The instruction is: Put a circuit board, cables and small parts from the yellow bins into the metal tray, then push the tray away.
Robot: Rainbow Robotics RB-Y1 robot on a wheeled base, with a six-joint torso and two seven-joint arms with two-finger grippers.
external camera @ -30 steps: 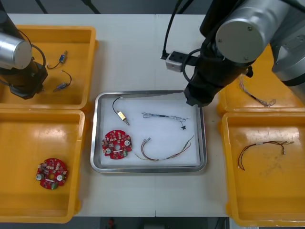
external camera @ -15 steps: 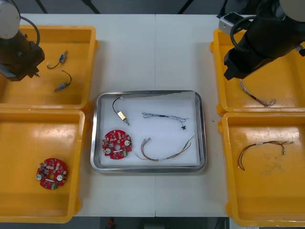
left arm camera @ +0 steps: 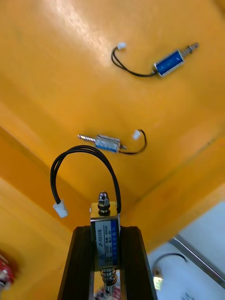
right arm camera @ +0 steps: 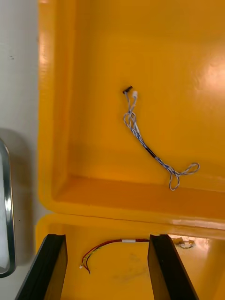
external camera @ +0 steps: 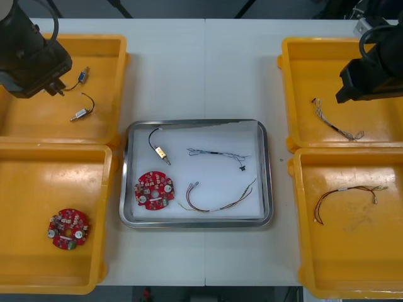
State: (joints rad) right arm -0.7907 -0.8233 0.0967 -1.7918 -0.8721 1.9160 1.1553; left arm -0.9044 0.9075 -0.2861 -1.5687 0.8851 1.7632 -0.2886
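Metal part (left arm camera: 105, 220) w/ black lead is clamped in your left gripper (left arm camera: 106, 234), above the far-left bin (left arm camera: 56, 70). Right wrist: right gripper (right arm camera: 107, 241) apart, empty, over its bins (right arm camera: 140, 206). Front: right arm (external camera: 371, 75) has quit the tray (external camera: 126, 189), which holds board (external camera: 155, 189) + cables (external camera: 217, 153); part probably goes in next.

the yellow bins (external camera: 101, 119) are glossy smooth plastic; the metal tray (external camera: 196, 222) has a shiny rim, matt white inside.
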